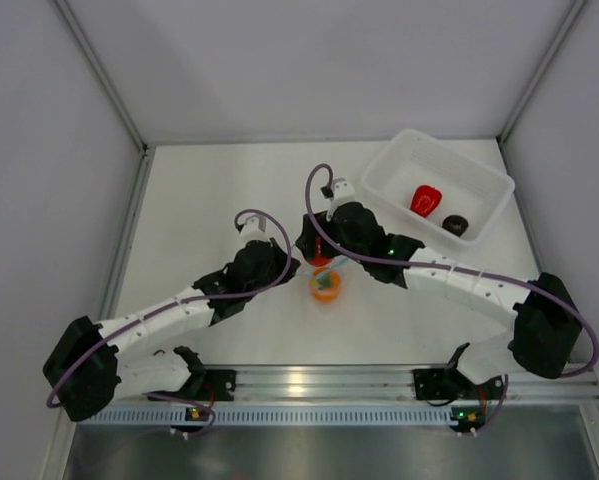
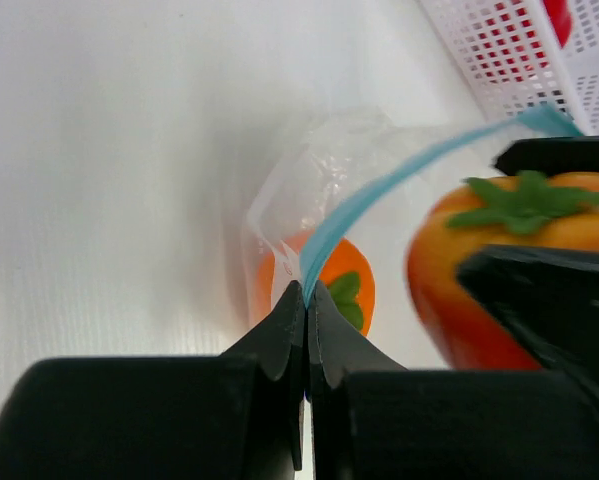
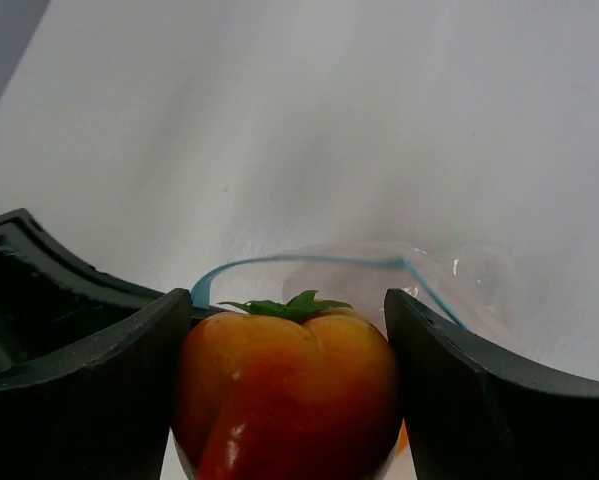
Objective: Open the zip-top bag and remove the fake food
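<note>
Right gripper [image 3: 287,345] stands partly open, its two black fingers pressed to either side of an orange fruit [image 3: 289,400], which it holds with the green leafy top upward. Left gripper [image 2: 306,300] is closed tight, its fingertips pinching the light-blue zip strip [image 2: 379,190] of the zip-top bag [image 2: 309,180].

We see the bag between the two grippers, near the middle of the table [image 1: 209,200]. It is clear, crinkly plastic, and the strip curves away in an open loop behind the held fruit. Whether the bag's lower end rests on the table or hangs just above it, we cannot quite tell.

We count four pieces of fake food. Two are orange fruits, round and glossy with green tops: one in the right gripper, and a second orange fruit [image 2: 357,270] inside the bag. The other two lie apart from each other in the tray [image 1: 479,180]: one red pepper [image 1: 426,200] and one dark round piece [image 1: 456,225].

We count one tray, white, rectangular and translucent, its side a fine lattice in the left wrist view. It sits at the far right of the white, matte table.
</note>
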`<act>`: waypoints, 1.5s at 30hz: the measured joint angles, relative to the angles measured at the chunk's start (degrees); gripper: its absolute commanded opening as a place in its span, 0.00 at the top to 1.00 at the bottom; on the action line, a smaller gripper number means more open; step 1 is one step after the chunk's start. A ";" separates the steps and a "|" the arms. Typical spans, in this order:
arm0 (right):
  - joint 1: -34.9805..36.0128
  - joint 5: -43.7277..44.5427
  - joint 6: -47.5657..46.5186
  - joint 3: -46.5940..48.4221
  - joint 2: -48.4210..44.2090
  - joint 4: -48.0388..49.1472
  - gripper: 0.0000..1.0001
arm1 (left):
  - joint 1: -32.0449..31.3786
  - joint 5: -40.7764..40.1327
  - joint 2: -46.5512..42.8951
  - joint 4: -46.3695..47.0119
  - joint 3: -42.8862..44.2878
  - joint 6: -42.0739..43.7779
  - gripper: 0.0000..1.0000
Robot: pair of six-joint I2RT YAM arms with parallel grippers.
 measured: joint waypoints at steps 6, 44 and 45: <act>0.00 -7.41 2.16 -1.79 -2.67 4.50 0.54 | 0.02 -0.83 -0.02 -1.36 -1.11 -0.07 1.00; -56.72 -10.29 8.31 8.79 10.27 -1.46 0.52 | 0.96 -2.73 -7.93 -13.46 1.20 6.75 1.00; -56.76 -9.07 7.69 9.81 11.37 -1.92 0.52 | 1.03 -2.58 -8.70 -13.94 1.20 7.34 1.00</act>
